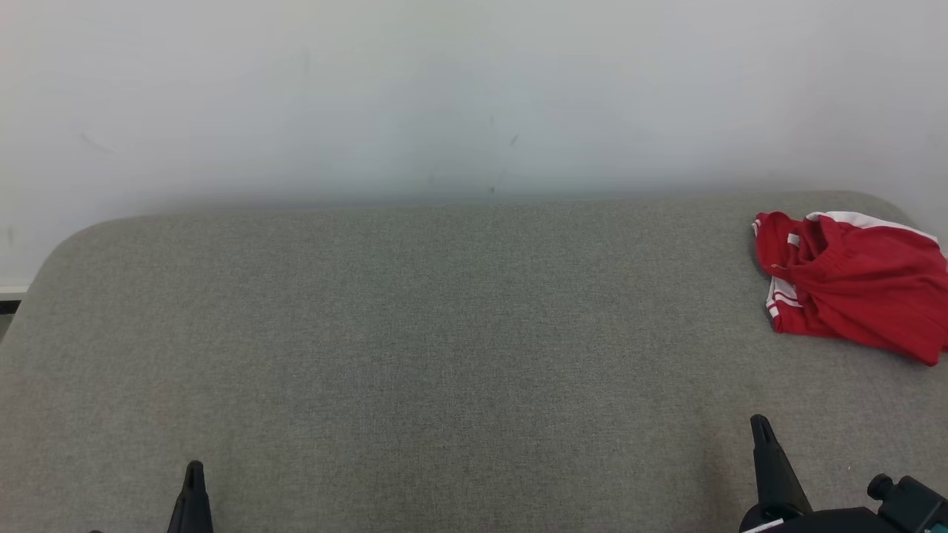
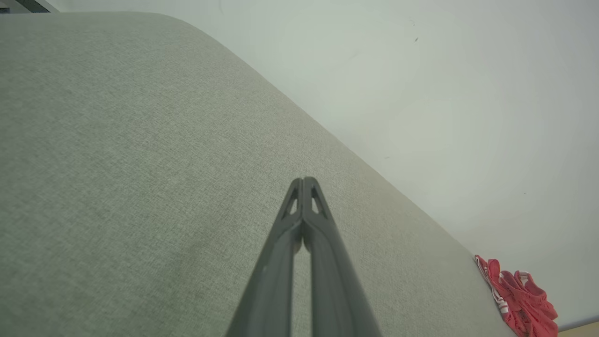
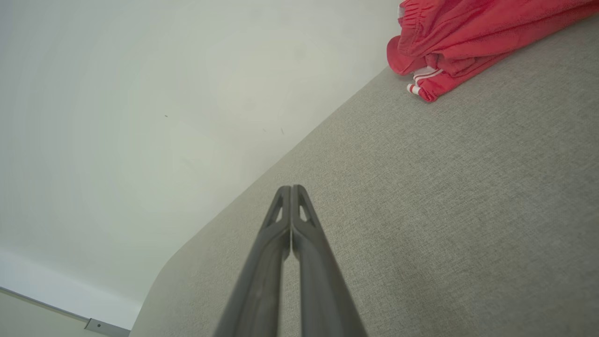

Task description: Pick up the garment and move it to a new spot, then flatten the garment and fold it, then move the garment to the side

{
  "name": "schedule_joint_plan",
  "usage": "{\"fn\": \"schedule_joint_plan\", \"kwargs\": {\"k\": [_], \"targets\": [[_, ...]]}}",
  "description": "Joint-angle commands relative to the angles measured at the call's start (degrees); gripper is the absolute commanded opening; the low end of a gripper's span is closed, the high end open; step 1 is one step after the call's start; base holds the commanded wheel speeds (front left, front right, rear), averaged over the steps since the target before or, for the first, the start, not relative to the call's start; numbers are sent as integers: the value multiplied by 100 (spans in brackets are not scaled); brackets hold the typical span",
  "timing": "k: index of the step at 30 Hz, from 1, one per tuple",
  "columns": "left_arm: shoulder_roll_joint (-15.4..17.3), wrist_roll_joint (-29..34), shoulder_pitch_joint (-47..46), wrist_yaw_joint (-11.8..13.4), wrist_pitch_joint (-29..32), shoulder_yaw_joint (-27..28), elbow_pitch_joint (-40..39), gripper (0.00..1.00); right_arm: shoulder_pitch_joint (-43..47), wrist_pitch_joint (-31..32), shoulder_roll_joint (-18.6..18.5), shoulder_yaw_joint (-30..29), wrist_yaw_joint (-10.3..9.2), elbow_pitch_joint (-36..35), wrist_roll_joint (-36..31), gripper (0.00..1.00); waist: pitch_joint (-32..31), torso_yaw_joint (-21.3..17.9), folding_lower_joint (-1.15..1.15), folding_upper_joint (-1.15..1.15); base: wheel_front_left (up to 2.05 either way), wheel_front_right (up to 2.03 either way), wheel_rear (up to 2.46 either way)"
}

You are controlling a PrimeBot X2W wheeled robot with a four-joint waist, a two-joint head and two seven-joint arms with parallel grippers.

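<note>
Crumpled red shorts (image 1: pixel 852 285) at far right of grey cushion (image 1: pixel 444 333), near white wall (image 1: pixel 444 89). Left gripper (image 1: pixel 194 468) and right gripper (image 1: pixel 760 423) low at front, fingers pressed together, empty, well apart from shorts.

A wide table (image 1: pixel 444 333) covered in grey-green woven fabric, with rounded far corners, is set against a plain white wall. A crumpled red garment (image 1: pixel 852 285) with white stripes and a gathered waistband is laid directly on it near the far right corner. It is bunched into a loose heap and cut off by the right edge of the head view. Elsewhere the fabric surface is seen smooth and flat.
</note>
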Motion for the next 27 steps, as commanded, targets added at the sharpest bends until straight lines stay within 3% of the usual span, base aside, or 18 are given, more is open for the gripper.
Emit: {"fn": "schedule_joint_plan", "kwargs": {"k": [1,27], "targets": [[11,-214,-154,-12,33,33,-41,0,-151,36,-52,-36,1,-47,188,0,3,1,0,0,0,0,0],[-45,-2049,-440,-98,500,94,101,0,-424,422,-53,-244,2,147,1999,0,59,10,0,0,0,0,0]]}}
